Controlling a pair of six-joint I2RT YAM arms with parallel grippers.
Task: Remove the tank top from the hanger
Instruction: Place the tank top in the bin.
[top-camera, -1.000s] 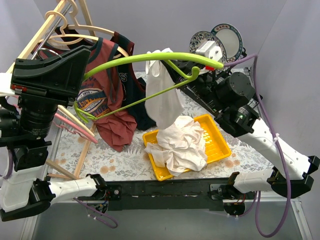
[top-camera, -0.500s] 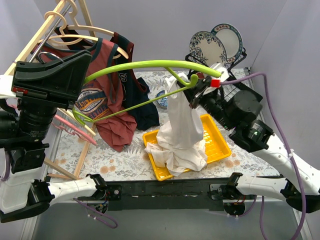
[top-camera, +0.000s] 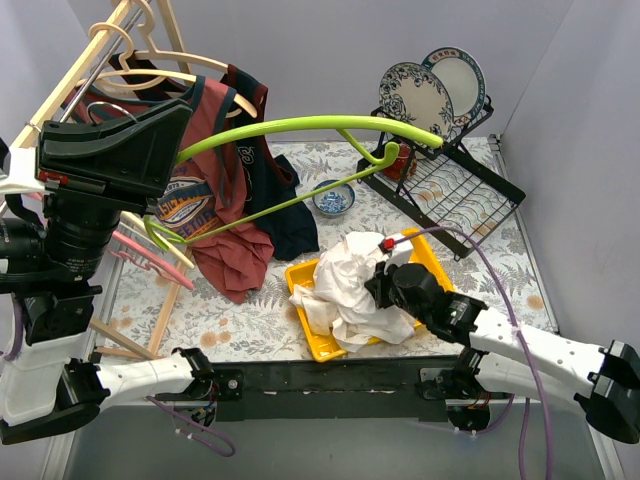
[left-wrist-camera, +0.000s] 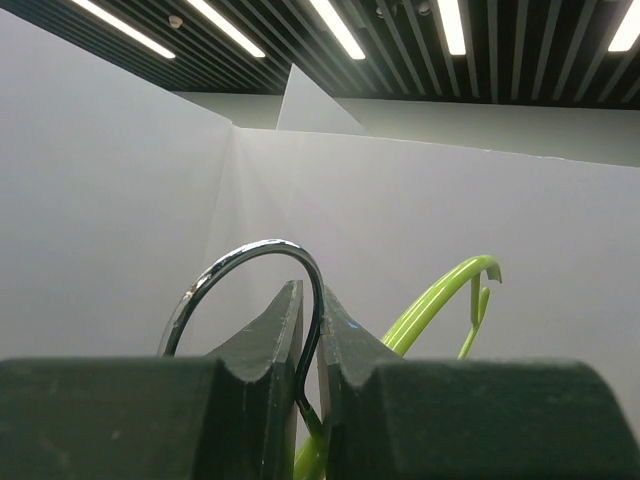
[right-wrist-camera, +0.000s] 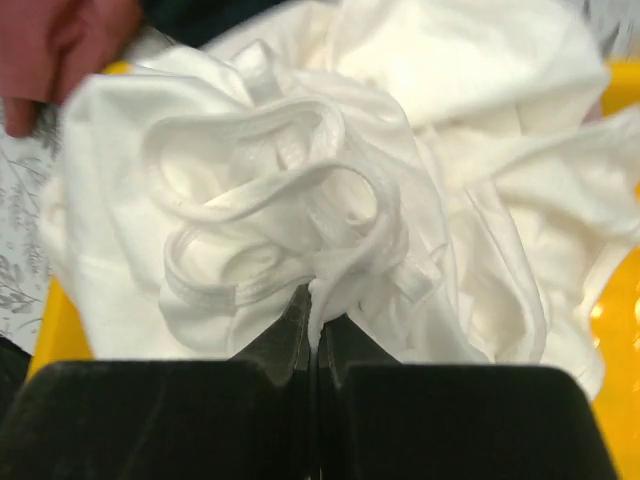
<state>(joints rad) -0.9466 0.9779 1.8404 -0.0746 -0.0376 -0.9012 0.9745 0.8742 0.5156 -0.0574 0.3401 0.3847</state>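
A bare lime-green hanger (top-camera: 300, 125) is held up over the table. Its metal hook (left-wrist-camera: 250, 255) is pinched between the shut fingers of my left gripper (left-wrist-camera: 310, 300), and a green arm of the hanger (left-wrist-camera: 440, 300) rises behind them. The white tank top (top-camera: 345, 285) lies bunched in the yellow tray (top-camera: 318, 347), apart from the hanger. My right gripper (top-camera: 383, 285) sits low against this heap. In the right wrist view, that gripper (right-wrist-camera: 318, 300) is shut on a fold of the tank top (right-wrist-camera: 270, 200) beside its looped straps.
A black dish rack (top-camera: 445, 185) with two patterned plates stands at the back right. A small blue bowl (top-camera: 331, 198) sits behind the tray. Maroon and navy garments (top-camera: 215, 200) hang on wooden hangers at the left, with a pink hanger (top-camera: 140, 255) below them.
My right gripper has pulled the white tank top off the hanger's right end and come down with it into the yellow tray. The left gripper still holds the hanger up.
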